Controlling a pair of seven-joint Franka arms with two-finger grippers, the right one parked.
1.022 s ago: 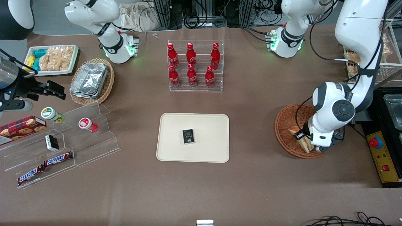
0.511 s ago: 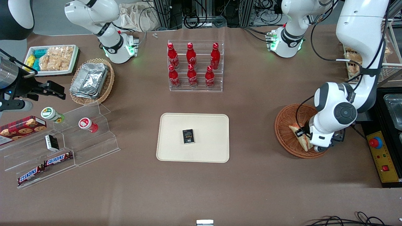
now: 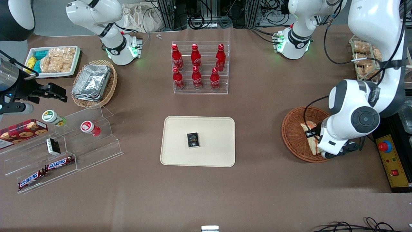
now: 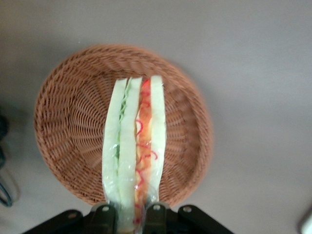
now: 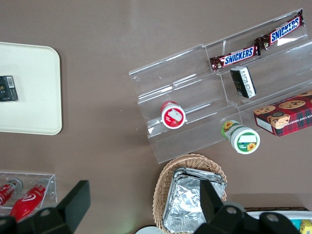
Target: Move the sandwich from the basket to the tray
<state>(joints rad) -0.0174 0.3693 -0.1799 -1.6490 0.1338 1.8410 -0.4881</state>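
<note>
My left arm's gripper [image 3: 313, 138] hangs over the round reddish-brown wicker basket [image 3: 292, 135] and is shut on the sandwich [image 3: 308, 128]. The wedge of pale bread with green and orange-red filling stands on edge between the fingers [image 4: 155, 215], held by its end at the gripper [image 4: 129, 218]. In the wrist view the sandwich [image 4: 134, 146] hangs a little above the basket [image 4: 58, 112], which holds nothing else. The cream-beige tray [image 3: 212, 129] lies at the table's middle, well apart from the basket toward the parked arm's end.
A small black packet [image 3: 193, 140] lies on the tray. An acrylic rack of red bottles [image 3: 199, 67] stands farther from the camera than the tray. A yellow control box with a red button [image 3: 385, 146] sits beside the basket. Acrylic snack shelves [image 3: 64, 148] lie toward the parked arm's end.
The arm has risen and swung slightly away from the table's middle, carrying the sandwich up off the basket floor. Nothing else has moved.
</note>
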